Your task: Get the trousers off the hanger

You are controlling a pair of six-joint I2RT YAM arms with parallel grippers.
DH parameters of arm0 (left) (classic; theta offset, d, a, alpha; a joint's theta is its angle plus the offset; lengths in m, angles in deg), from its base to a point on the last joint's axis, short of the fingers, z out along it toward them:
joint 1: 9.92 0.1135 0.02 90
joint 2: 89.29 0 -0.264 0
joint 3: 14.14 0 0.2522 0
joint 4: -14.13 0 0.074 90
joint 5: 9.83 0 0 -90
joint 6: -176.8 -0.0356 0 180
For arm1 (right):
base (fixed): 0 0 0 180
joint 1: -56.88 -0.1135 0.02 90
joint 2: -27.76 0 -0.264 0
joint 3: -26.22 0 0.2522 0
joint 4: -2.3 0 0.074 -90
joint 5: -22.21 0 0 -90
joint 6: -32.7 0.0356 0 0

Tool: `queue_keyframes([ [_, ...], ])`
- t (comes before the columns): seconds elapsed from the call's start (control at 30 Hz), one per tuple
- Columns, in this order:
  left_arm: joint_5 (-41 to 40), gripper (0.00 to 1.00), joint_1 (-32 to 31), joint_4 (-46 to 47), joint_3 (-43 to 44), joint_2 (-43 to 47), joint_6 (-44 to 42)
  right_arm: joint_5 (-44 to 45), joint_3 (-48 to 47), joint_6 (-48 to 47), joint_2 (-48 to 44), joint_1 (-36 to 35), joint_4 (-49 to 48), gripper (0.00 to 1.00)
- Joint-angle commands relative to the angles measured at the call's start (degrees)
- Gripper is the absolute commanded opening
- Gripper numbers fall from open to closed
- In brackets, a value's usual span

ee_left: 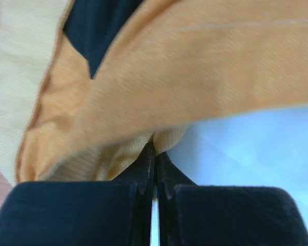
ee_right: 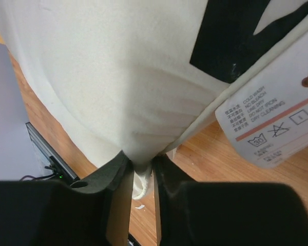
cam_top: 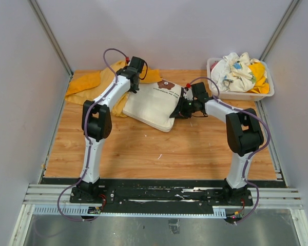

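Note:
The cream trousers (cam_top: 153, 104) lie folded at the middle back of the table, with a brown-printed card tag (cam_top: 166, 84) on top. My right gripper (cam_top: 180, 109) is shut on their right edge; in the right wrist view the cream cloth (ee_right: 118, 77) is pinched between the fingers (ee_right: 142, 164). A black print (ee_right: 231, 36) and a white care label (ee_right: 274, 115) show there. My left gripper (cam_top: 137, 76) is at the back, shut on a fold of orange-yellow cloth (ee_left: 195, 77) (ee_left: 155, 148). A black shape (ee_left: 95, 31) shows under that cloth.
Orange-yellow cloth (cam_top: 87, 84) spreads over the table's back left corner. A white bin (cam_top: 241, 95) holding white and yellow clothes (cam_top: 238, 70) stands at the back right. Bare wooden tabletop (cam_top: 159, 148) lies in front of the garments. Grey walls enclose three sides.

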Motion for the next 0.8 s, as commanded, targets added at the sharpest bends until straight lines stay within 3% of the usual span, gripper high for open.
queue_keyframes([
  [0.0, 11.61, 0.00, -2.22, -5.02, 2.06, 5.12, 3.28, -2.43, 0.36, 2.37, 2.42, -1.12, -5.56, 0.13],
  [0.07, 14.48, 0.00, -3.25, -6.56, 1.98, 5.75, 4.15, -4.00, 0.52, 4.67, 2.98, -1.31, -9.02, 0.01],
  [0.1, 16.34, 0.00, -3.69, -7.32, 2.37, 5.95, 4.77, -4.68, 0.52, 5.65, 2.99, -1.44, -10.43, 0.01],
  [0.2, 22.07, 0.00, -4.70, -9.99, 5.50, 5.84, 6.70, -6.51, -0.25, 8.07, 2.93, -1.89, -14.39, 0.00],
  [0.33, 31.13, 0.00, -5.08, -7.71, 3.27, 9.55, 10.73, -7.93, -3.33, 8.65, 0.20, -1.87, -14.64, 0.00],
  [0.77, 47.82, 0.00, -9.34, -1.50, 6.64, 18.81, 23.41, -10.17, -6.58, 9.60, -13.85, 0.19, -13.00, 0.00],
])
